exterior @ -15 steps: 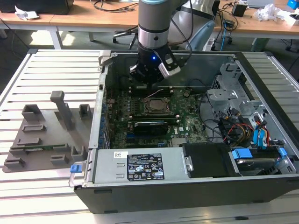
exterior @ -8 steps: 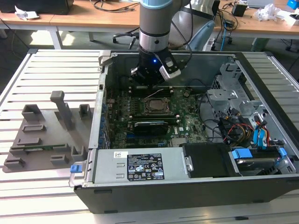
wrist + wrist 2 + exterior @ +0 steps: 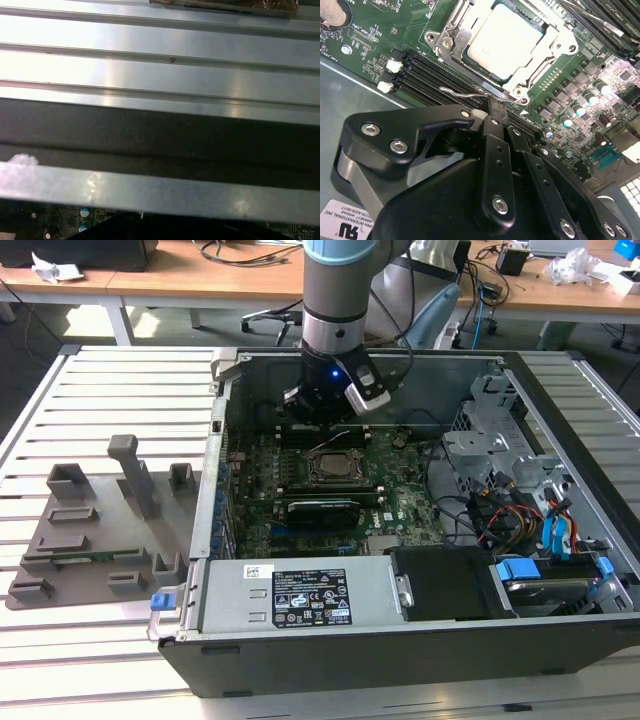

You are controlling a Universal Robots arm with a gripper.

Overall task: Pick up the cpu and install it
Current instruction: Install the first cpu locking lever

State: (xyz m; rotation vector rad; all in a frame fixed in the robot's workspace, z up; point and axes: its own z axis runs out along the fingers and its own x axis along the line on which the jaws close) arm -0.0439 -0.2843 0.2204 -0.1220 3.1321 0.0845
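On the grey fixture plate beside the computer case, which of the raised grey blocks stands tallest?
The narrow post between the hollow box and the small block; every other block there is low and squat.

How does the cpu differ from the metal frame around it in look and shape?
The cpu is a pale, plain, flat square; the metal frame is shiny steel with screws and cut-outs. The cpu fills the middle, while the frame runs around its edges and partly overlaps them. Both sit on the green board.

A ribbed metal counter (image 3: 110, 390) spans the frame. Behind it, along the top, stand wooden desks (image 3: 200, 280) strewn with cables (image 3: 245, 250) and crumpled paper (image 3: 575, 265).
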